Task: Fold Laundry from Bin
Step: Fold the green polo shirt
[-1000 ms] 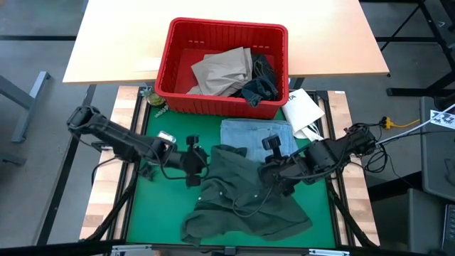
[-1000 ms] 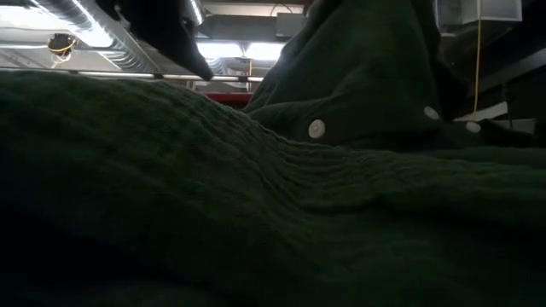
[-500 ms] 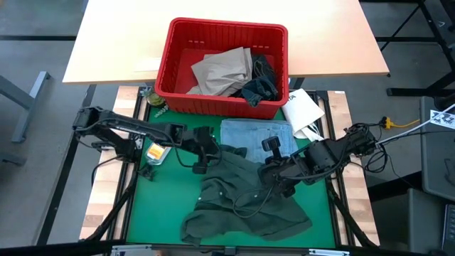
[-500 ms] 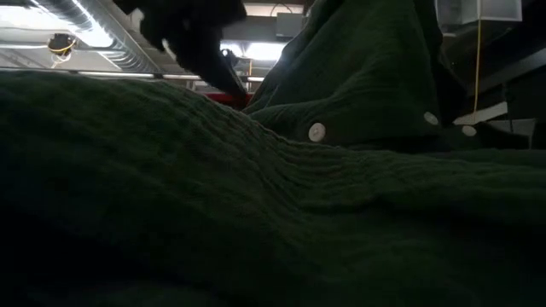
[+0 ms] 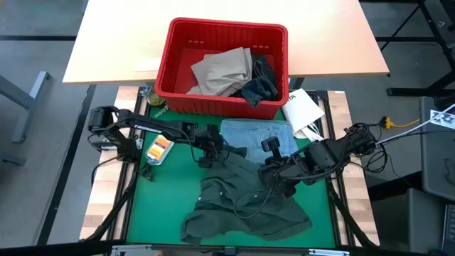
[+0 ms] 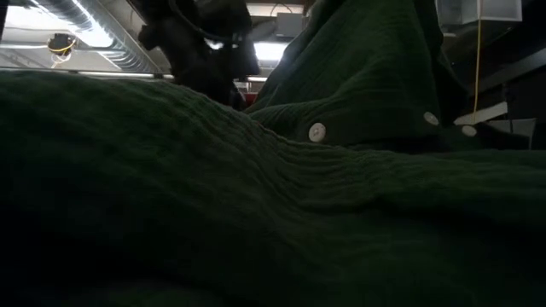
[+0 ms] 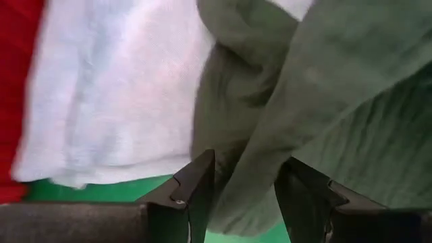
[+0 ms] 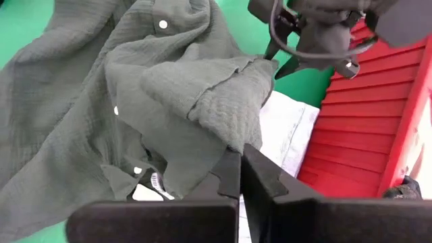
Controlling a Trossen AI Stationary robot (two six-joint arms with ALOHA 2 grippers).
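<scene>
A dark green shirt (image 5: 249, 195) lies crumpled across the green mat (image 5: 153, 206), and one part of it is raised. My right gripper (image 5: 276, 173) is shut on that raised part. My left gripper (image 5: 211, 147) is open at the shirt's far left corner (image 8: 260, 67), with a fold of green cloth (image 7: 246, 169) between its fingers. A folded light blue garment (image 5: 256, 131) lies flat on the mat just beyond. The red bin (image 5: 222, 67) stands at the far edge, holding tan trousers (image 5: 224, 71) and dark jeans (image 5: 261, 82). My left gripper has one finger (image 7: 196, 185) on each side of the shirt's fold; I cannot tell whether they touch it. My right gripper pinches a bunched fold of the green shirt (image 8: 229, 135) between its two shut fingers, slanting down from the table's right. That fold is lifted off the mat, and the rest of the shirt trails down onto it.
A white packet (image 5: 302, 110) lies to the right of the bin. A small orange-labelled object (image 5: 158, 149) sits at the mat's left edge. A wooden tabletop (image 5: 114, 43) lies under and behind the bin. In the low view the green shirt (image 6: 256, 213) fills the foreground.
My left gripper has swung toward the table's right and far edge and dropped lower, reaching the shirt's raised corner beside the light blue garment. As the arm moved it uncovered the orange-labelled object. My right gripper and the shirt have kept still.
</scene>
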